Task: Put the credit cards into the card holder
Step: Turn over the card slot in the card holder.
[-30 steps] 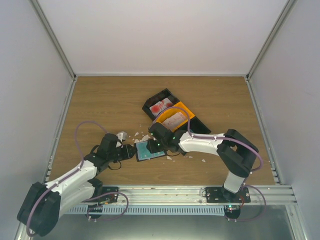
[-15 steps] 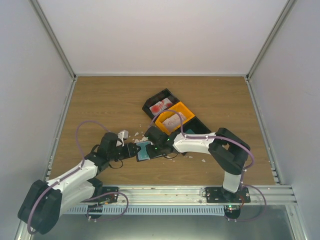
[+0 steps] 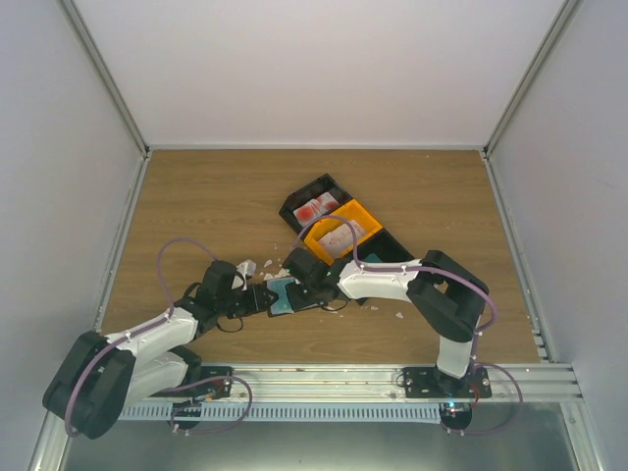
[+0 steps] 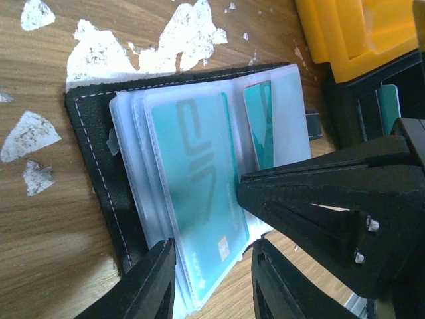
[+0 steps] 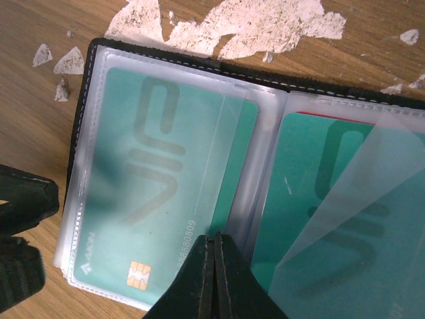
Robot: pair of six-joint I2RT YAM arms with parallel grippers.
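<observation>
Lying open flat on the wooden table [image 3: 196,196], the card holder [image 4: 89,153] is seen between the two arms, near the middle front, just left of the bins.

The left gripper [image 4: 212,251] is set at the holder's left edge. Its jaws are held narrowly apart, with the stack of clear sleeves [image 4: 136,166] and a teal card [image 4: 192,179] between them. Contact with the sleeves cannot be told.

The right gripper [image 5: 216,242] is closed tight, tips together, placed on the sleeve beside the centre fold. Whether a sleeve edge is pinched cannot be told.

Only in the right wrist view is the second page shown well: another teal card [image 5: 312,179] with a red edge behind it, and a loose clear leaf [image 5: 375,219] lifted over it.

Only in the left wrist and top views is the right gripper's black body seen across the holder, and a teal strip [image 4: 388,106] inside a black bin.

Only from the top view is the layout given: orange bin [image 3: 358,218] with a pale card, black bin [image 3: 294,211] behind it with red-and-white cards [image 3: 316,208].

White paper scraps [image 5: 252,20] are scattered just beyond the holder.
</observation>
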